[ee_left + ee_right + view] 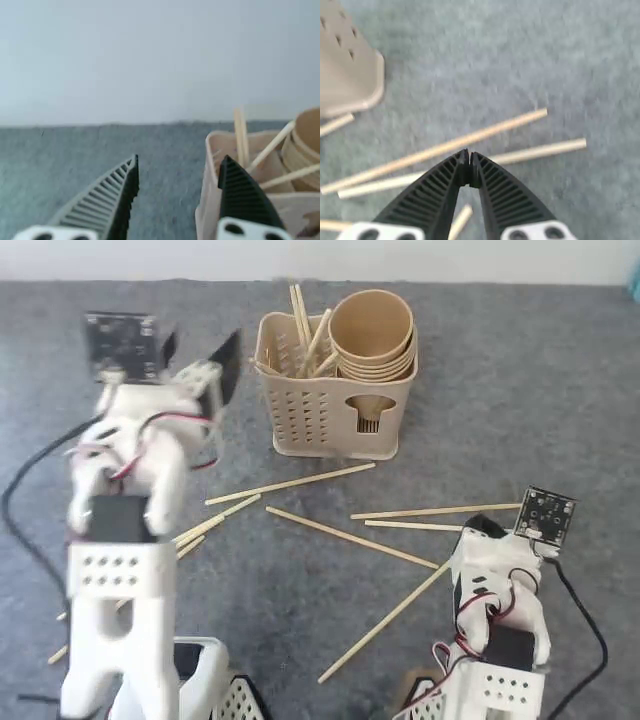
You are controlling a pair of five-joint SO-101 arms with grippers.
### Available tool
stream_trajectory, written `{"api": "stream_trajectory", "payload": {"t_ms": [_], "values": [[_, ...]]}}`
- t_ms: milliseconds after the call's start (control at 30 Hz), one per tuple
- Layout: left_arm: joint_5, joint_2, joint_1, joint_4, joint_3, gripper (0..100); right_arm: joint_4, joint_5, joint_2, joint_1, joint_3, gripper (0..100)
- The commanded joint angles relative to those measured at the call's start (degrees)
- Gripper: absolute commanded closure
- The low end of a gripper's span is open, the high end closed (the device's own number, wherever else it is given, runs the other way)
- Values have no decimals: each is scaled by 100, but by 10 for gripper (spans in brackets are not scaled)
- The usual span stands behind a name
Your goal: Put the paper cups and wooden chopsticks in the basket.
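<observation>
Wooden chopsticks (510, 125) lie just beyond right jaws, closed together, empty; left jaws spread apart beside basket (210, 170).

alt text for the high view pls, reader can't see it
A beige slotted basket at the far middle of a grey mat holds stacked paper cups and several wooden chopsticks. In front of it, loose chopsticks lie scattered. The left arm's open tool is beside the basket; the right arm sits at near right.
</observation>
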Motion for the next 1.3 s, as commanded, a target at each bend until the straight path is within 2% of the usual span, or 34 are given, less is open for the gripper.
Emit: {"api": "stream_trajectory", "payload": {"t_ms": [0,100,200,500,567,667,767,900,1000,1167,1267], "values": [[18,-255,-457,1327,-338,752,593,-149,-101,-4,-475,991],[18,-290,-809,1829,57,752,611,-167,-101,-31,-501,991],[18,-299,-1055,1943,787,753,637,-167,-92,-48,-536,991],[9,-299,-1591,686,3134,753,1015,-53,66,-356,-835,990],[-237,-299,-1723,492,3459,753,848,-44,409,-391,-941,990],[-862,-299,-1996,264,3820,753,558,-62,1262,-453,-1231,990],[-1187,-299,-2136,-88,4233,753,409,-105,2404,-637,-1758,990],[-1222,-308,-2154,-185,4268,753,295,-633,4277,-1209,-2444,990],[-1222,-308,-2154,-185,4268,753,295,-712,5684,-1596,-2892,990],[-1222,-308,-2154,-211,4268,753,295,-730,7433,-1719,-3455,990],[-1231,-308,-2145,-220,4268,753,330,-703,7802,-1701,-3569,989]]}}
